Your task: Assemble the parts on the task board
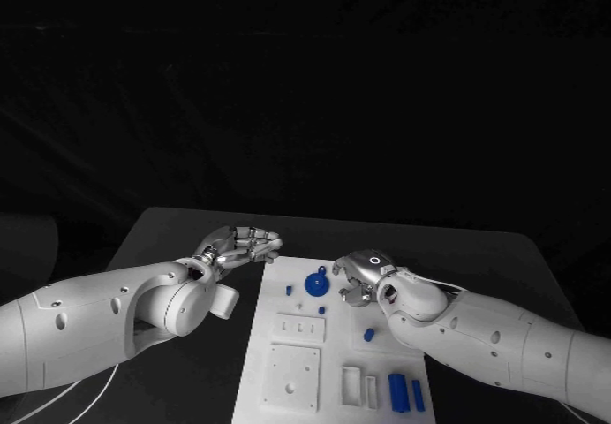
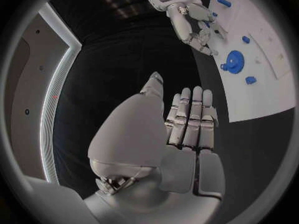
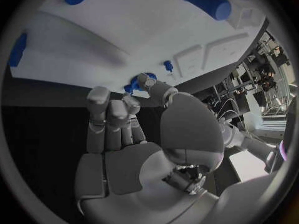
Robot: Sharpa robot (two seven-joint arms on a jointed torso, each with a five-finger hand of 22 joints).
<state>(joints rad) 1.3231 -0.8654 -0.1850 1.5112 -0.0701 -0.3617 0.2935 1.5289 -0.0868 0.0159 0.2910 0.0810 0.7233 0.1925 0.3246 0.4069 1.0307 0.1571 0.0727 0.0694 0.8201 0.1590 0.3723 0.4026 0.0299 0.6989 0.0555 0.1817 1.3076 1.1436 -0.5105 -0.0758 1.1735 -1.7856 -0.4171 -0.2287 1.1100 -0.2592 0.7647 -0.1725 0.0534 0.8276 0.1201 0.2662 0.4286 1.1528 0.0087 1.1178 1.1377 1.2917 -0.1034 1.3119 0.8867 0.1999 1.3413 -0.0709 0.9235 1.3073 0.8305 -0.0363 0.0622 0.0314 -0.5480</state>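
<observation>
The white task board (image 1: 334,353) lies in the middle of the table. A round blue disc (image 1: 317,284) sits near its far end, with small blue pieces (image 1: 369,335) around it and two blue cylinders (image 1: 397,391) at the near end. My right hand (image 1: 363,274) is down at the board's far end, just beside the disc (image 2: 235,62), fingers loosely extended and holding nothing. In the right wrist view its thumb tip covers part of the disc (image 3: 132,87). My left hand (image 1: 242,245) is off the board's far left corner, over the black table, fingers side by side and empty (image 2: 187,119).
The board carries white raised blocks and frames (image 1: 293,375) in its near half. Black table (image 1: 178,238) surrounds the board on both sides. A blue cylinder (image 3: 206,1) and a small blue peg (image 3: 168,64) lie on the board (image 3: 124,30).
</observation>
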